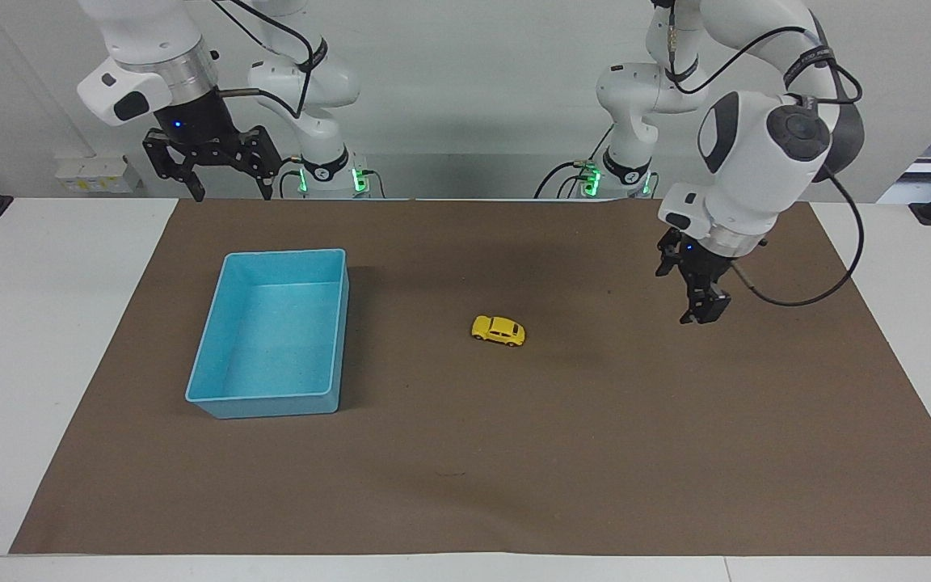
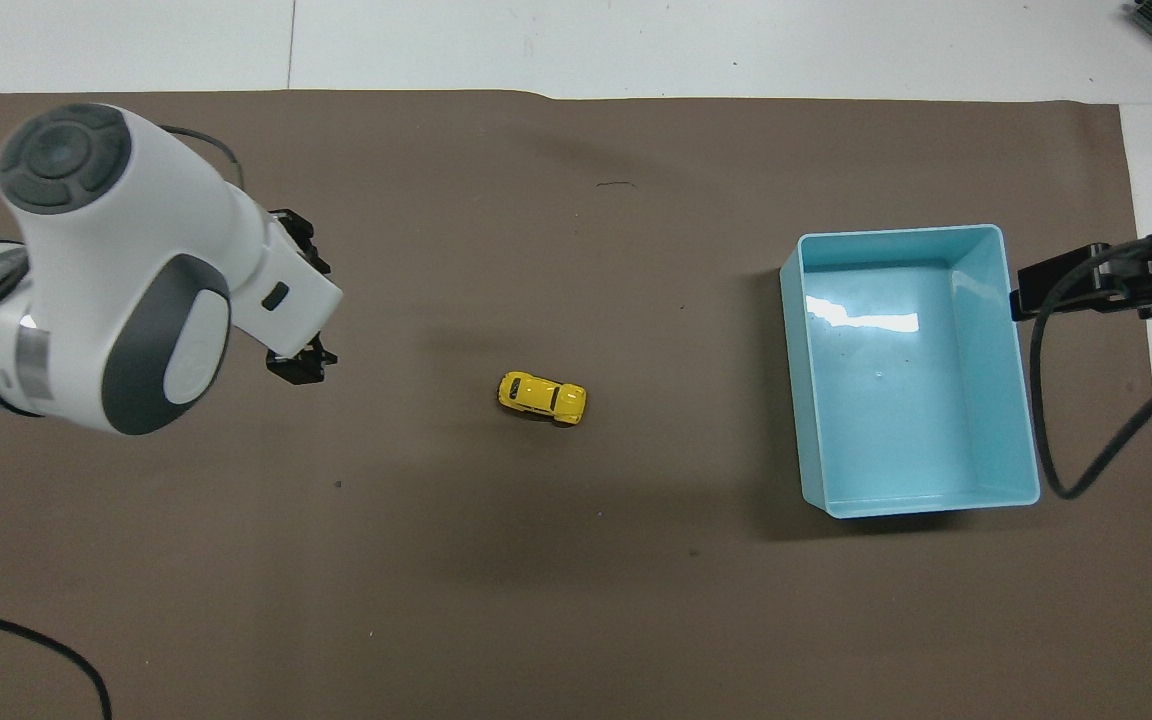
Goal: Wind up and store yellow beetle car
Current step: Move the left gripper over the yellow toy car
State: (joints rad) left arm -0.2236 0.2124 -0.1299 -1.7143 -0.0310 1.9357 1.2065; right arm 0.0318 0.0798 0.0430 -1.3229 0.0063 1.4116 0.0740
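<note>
The yellow beetle car (image 1: 499, 331) (image 2: 542, 396) stands on its wheels in the middle of the brown mat, with nothing touching it. My left gripper (image 1: 700, 311) (image 2: 298, 368) hangs low over the mat, a good way from the car toward the left arm's end of the table. It points down, open and holding nothing. My right gripper (image 1: 229, 192) waits high above the right arm's end of the mat, by the bin, open and empty.
An empty light-blue bin (image 1: 284, 254) (image 2: 896, 232) sits on the mat toward the right arm's end of the table. The brown mat (image 1: 595, 453) covers most of the white table. A black cable (image 2: 1086, 460) hangs beside the bin.
</note>
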